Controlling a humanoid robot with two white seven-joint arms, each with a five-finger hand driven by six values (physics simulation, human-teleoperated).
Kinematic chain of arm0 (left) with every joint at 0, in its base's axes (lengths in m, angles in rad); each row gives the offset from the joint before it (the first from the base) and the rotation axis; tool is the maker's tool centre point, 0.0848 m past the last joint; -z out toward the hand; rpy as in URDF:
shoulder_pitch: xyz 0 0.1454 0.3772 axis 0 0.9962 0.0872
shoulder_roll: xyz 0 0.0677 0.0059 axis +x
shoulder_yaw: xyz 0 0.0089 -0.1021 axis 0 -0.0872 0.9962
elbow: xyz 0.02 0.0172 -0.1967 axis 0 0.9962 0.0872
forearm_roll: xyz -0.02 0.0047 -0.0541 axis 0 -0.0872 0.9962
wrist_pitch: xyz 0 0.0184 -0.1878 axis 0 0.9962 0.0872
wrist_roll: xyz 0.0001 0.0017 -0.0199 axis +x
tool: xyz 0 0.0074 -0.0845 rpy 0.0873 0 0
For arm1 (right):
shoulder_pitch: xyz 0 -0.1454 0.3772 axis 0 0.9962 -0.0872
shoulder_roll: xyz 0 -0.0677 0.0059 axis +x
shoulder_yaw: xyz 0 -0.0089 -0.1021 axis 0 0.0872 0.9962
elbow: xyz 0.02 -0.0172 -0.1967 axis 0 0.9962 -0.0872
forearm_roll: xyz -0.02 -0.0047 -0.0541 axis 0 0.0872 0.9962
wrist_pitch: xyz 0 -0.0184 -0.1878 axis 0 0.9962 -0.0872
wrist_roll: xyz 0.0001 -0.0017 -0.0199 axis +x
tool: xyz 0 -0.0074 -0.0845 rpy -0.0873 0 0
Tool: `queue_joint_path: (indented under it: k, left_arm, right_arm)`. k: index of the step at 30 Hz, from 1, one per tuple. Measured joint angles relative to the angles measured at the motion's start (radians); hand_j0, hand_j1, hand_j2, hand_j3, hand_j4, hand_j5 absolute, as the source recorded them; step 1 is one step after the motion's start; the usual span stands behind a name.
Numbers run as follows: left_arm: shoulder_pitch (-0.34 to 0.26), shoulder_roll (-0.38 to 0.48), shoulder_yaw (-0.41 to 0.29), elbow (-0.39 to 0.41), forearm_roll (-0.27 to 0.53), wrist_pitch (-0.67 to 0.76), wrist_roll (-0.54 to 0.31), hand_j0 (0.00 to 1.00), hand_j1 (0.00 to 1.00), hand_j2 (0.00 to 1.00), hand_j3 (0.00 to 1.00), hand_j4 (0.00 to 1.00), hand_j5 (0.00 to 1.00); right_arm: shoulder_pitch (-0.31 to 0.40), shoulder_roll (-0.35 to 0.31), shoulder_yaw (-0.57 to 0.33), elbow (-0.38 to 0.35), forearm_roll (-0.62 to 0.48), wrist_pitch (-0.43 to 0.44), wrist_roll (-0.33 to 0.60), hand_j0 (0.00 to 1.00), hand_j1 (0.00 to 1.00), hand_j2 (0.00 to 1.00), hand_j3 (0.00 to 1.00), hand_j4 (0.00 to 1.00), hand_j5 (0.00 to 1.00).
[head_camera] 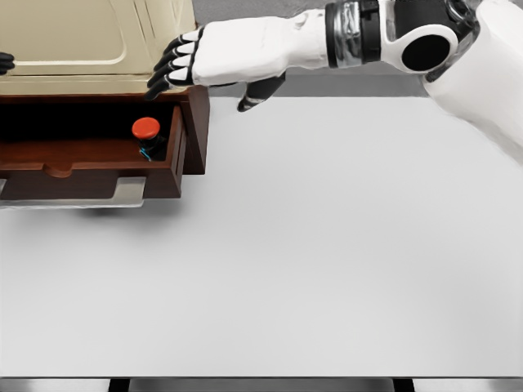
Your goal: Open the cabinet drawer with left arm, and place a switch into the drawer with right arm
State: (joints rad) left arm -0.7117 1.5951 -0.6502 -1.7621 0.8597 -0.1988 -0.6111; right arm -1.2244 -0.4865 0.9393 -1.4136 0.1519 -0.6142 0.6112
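Head view: right hand (184, 65) hovers open and empty above the pulled-out drawer (90, 175), where the red-buttoned switch (148, 135) rests at the right end.

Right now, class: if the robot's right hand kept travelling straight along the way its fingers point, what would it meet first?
The right hand, fingers spread, points left over the open brown wooden drawer. It would probably meet the cream cabinet front first; depth is uncertain.

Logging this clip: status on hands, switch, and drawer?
Right hand open above drawer, holding nothing. Left hand barely visible at left edge. Switch inside open drawer. Nothing in the way.
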Motion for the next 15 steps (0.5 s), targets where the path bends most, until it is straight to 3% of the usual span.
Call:
queue_joint_path:
  k: [4,6,9,15]
  left_arm:
    - [-0.009,-0.048,0.001,0.000,0.001,0.014,0.000,1.00,1.00,1.00,1.00,1.00,1.00]
    - [-0.011,-0.083,0.002,0.000,-0.002,0.019,0.000,1.00,1.00,1.00,1.00,1.00,1.00]
    - [-0.009,-0.133,0.002,0.000,-0.024,0.021,0.000,1.00,1.00,1.00,1.00,1.00,1.00]
    - [-0.008,-0.234,0.000,-0.001,-0.056,0.019,0.000,1.00,1.00,1.00,1.00,1.00,1.00]
  right_arm:
    - [0.254,-0.285,-0.097,-0.033,-0.003,0.003,0.000,1.00,1.00,1.00,1.00,1.00,1.00]
    - [0.336,-0.372,-0.163,-0.021,0.012,-0.002,0.001,1.00,1.00,1.00,1.00,1.00,1.00]
    - [0.388,-0.427,-0.222,-0.009,0.035,-0.001,0.000,1.00,1.00,1.00,1.00,1.00,1.00]
    - [0.390,-0.449,-0.238,-0.003,0.047,0.000,0.000,1.00,1.00,1.00,1.00,1.00,1.00]
